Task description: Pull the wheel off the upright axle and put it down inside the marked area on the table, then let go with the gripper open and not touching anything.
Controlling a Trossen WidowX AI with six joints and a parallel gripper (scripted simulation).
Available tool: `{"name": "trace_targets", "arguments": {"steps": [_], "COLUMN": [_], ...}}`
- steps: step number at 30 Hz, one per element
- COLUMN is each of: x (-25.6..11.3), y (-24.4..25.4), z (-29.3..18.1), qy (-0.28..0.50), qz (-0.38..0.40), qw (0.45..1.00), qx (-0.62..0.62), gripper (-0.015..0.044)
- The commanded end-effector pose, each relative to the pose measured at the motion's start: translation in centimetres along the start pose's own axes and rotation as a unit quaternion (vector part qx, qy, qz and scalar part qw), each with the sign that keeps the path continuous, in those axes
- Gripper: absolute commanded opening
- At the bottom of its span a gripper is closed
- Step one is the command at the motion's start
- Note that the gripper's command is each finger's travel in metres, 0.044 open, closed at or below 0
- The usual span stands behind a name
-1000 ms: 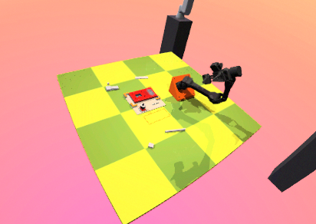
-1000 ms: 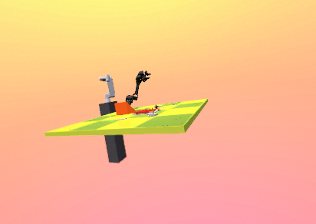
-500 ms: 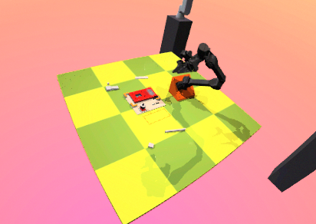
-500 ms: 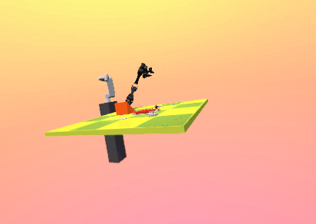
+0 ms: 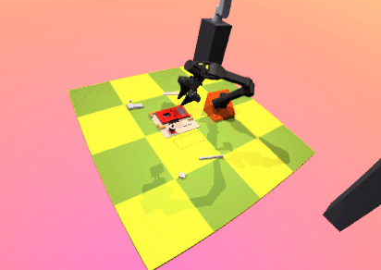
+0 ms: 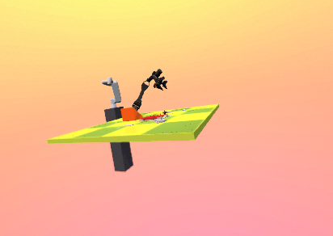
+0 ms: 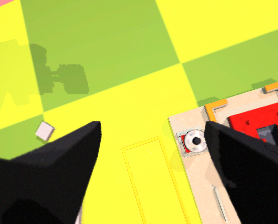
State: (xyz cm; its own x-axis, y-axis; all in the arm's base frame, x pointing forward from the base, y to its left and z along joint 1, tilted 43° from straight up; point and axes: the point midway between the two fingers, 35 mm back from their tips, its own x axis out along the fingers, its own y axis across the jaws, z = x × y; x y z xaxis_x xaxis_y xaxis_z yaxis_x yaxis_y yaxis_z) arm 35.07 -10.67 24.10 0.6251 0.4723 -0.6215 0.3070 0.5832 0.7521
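The wheel [image 7: 190, 142] [image 5: 172, 128], a pale disc around a dark centre, sits on the axle at a corner of the beige board [image 7: 183, 120] [image 5: 185, 129]. The marked area [image 7: 132, 181] [image 5: 192, 145] is a thin orange outline on the yellow table beside the board. My gripper [image 7: 152, 128] [image 5: 180, 102] [image 6: 164, 89] is open and empty, high above the table. In the wrist view the wheel shows just beside the right fingertip, partly cut off by it, and the outline's near end runs out of the frame. Wheel details are too small in the exterior view.
A red plate [image 5: 172, 114] [image 7: 242, 126] lies on the board between orange corner brackets. A small pale block [image 5: 182, 175] [image 7: 44, 131] and a pale bar [image 5: 211, 157] lie beyond the outline. Another pale piece [image 5: 135, 106] lies left of the board. The orange arm base [image 5: 222, 110] stands right of it.
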Motion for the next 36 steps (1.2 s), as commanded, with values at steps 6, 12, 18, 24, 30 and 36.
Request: {"name": "trace_targets", "arguments": {"steps": [6,12,18,24,30,36], "x": [11.3,13.4,13.4,13.1,14.4,18.4], "y": [-5.8,-7.0,-7.0,-7.6,-7.8,-8.3], "z": [-4.8,-6.5,-6.5,-6.8,-7.4,-9.9], "qy": [0.227,0.279,0.279,0.279,0.279,0.278], "qz": [-0.027,-0.021,-0.021,-0.022,-0.022,-0.021], "qw": [0.963,0.944,0.944,0.944,0.944,0.945], "qx": [-0.142,-0.173,-0.173,-0.173,-0.173,-0.173], "gripper": [0.0300,0.0300,0.0300,0.0300,0.0300,0.0300]}}
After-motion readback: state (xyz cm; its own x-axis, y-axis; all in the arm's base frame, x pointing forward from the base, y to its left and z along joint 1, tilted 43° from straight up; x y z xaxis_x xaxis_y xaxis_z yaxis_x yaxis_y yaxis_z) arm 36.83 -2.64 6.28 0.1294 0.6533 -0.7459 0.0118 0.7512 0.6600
